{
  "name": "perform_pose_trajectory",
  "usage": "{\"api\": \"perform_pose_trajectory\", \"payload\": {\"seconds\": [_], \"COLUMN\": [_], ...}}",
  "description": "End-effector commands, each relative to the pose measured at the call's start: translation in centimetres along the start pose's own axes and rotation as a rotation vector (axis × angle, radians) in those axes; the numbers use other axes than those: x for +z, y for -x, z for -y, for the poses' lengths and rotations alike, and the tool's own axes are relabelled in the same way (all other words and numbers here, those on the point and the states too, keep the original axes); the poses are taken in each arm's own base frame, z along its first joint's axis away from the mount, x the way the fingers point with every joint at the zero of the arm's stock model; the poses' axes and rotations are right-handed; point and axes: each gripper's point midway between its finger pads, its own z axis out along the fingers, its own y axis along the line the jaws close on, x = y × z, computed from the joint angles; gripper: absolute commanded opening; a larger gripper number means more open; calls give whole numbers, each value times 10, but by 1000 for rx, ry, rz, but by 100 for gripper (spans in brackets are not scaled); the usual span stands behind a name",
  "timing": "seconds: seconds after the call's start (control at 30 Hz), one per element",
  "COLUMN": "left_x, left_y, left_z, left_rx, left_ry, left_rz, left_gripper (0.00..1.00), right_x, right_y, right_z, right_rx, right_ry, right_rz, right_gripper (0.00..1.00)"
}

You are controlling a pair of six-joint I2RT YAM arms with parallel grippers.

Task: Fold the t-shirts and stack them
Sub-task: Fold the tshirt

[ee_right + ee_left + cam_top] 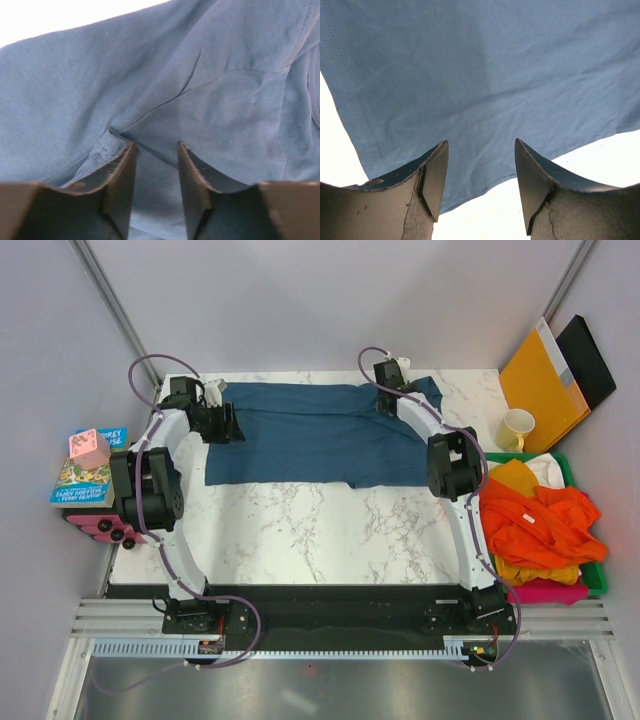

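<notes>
White marble table (330, 530) carries one dark teal t-shirt (300, 435), folded lengthwise across the far half, hem to the left and sleeves to the right.

Left gripper (228, 425) sits at the teal shirt's left hem. In the wrist view, this gripper (481, 141) has its jaws parted and nothing pinched, with the hem edge lying beneath them.

Right gripper (390, 390) rests on the teal shirt's far right end, near a sleeve. In its wrist view, this gripper (157, 144) has its jaws apart and down on the cloth, creases radiating from them. No grasp is evident.

A green bin (598, 575) right of the teal shirt holds orange t-shirts (540, 525), a yellow one (515, 475) and a pink one (545, 592), all unfolded and heaped.
</notes>
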Motion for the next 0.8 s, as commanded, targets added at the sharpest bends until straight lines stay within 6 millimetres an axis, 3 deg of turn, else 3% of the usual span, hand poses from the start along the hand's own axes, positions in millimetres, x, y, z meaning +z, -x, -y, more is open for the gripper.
{"api": "perform_pose_trajectory", "payload": {"seconds": [0.0,0.1,0.53,0.77], "left_x": [-1,1,9,11], "left_y": [11,9,5,2], "left_z": [6,7,15,17], "left_rx": [21,15,26,33], "left_ry": [-32,-37,-47,-51], "left_rz": [36,30,12,4], "left_gripper": [63,63,63,63], "right_x": [-6,-10,-29,-38], "right_y": [22,25,16,23], "right_z": [-9,-13,-34,-44], "right_rx": [31,37,96,137], "right_ry": [40,56,165,231], "right_rz": [44,49,44,57], "right_gripper": [43,40,44,45]}}
